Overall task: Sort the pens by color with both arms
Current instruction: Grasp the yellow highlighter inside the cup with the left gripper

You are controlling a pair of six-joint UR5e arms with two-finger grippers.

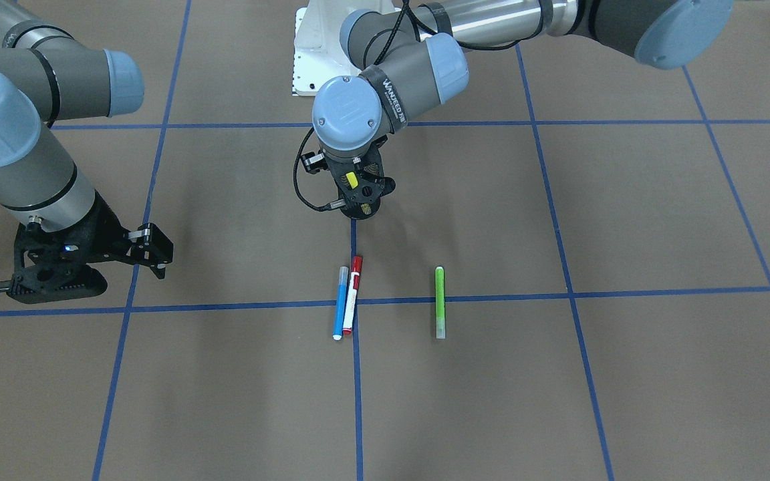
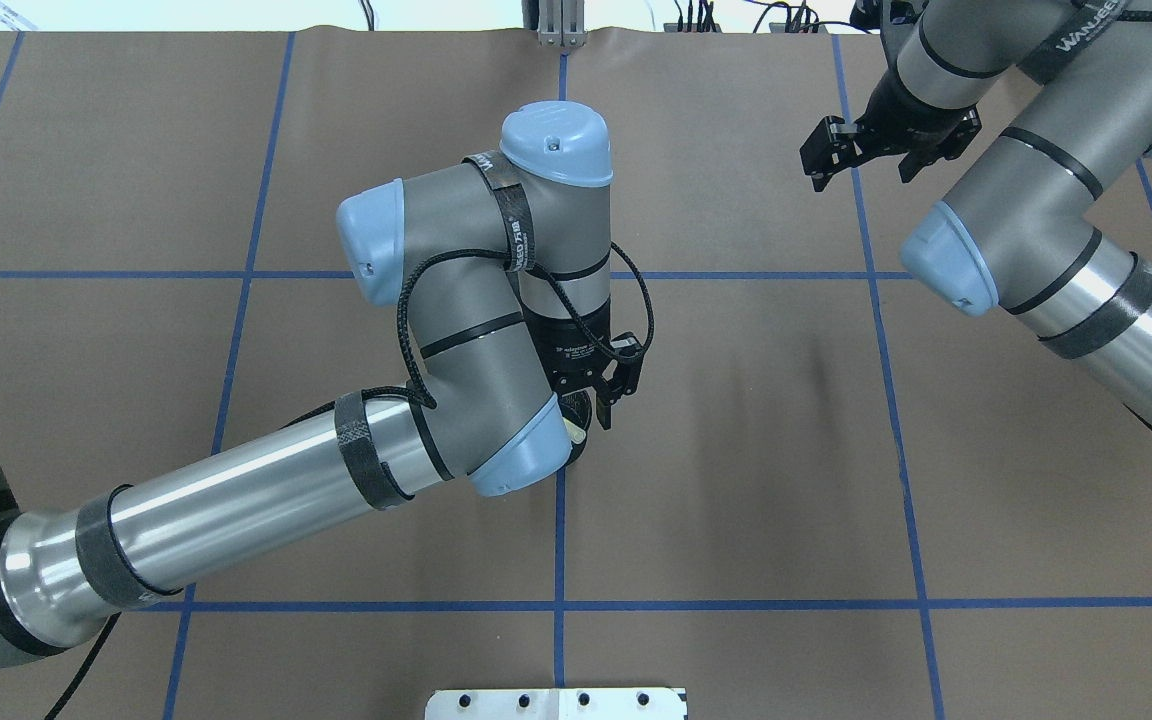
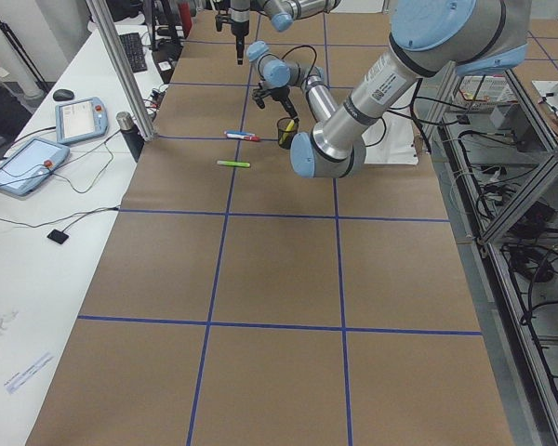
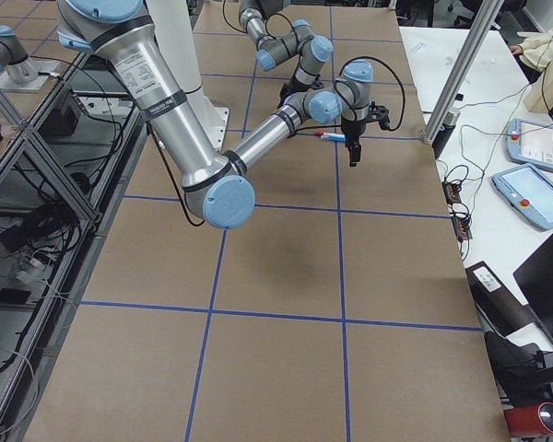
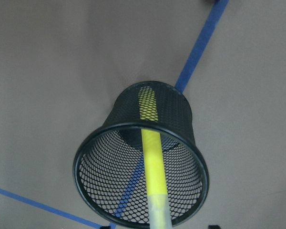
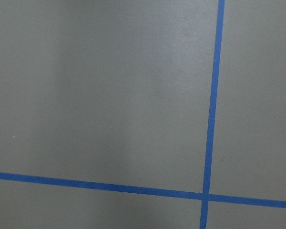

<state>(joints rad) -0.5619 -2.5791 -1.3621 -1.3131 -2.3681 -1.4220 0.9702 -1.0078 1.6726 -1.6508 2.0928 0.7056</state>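
Observation:
A yellow pen leans inside the black mesh cup, its pale end toward the camera. My left gripper hangs just above the cup, open, with its fingers spread wider than the pen. In front of the cup, the blue pen and the white pen with the red cap lie side by side on a blue tape line. The lime green pen lies apart from them, on my left side. My right gripper hovers open and empty over bare paper, far from the pens.
Brown paper with a grid of blue tape lines covers the table. The white pedestal stands at my base. A side table with tablets and a mouse runs along the far edge, with a person's sleeve near it.

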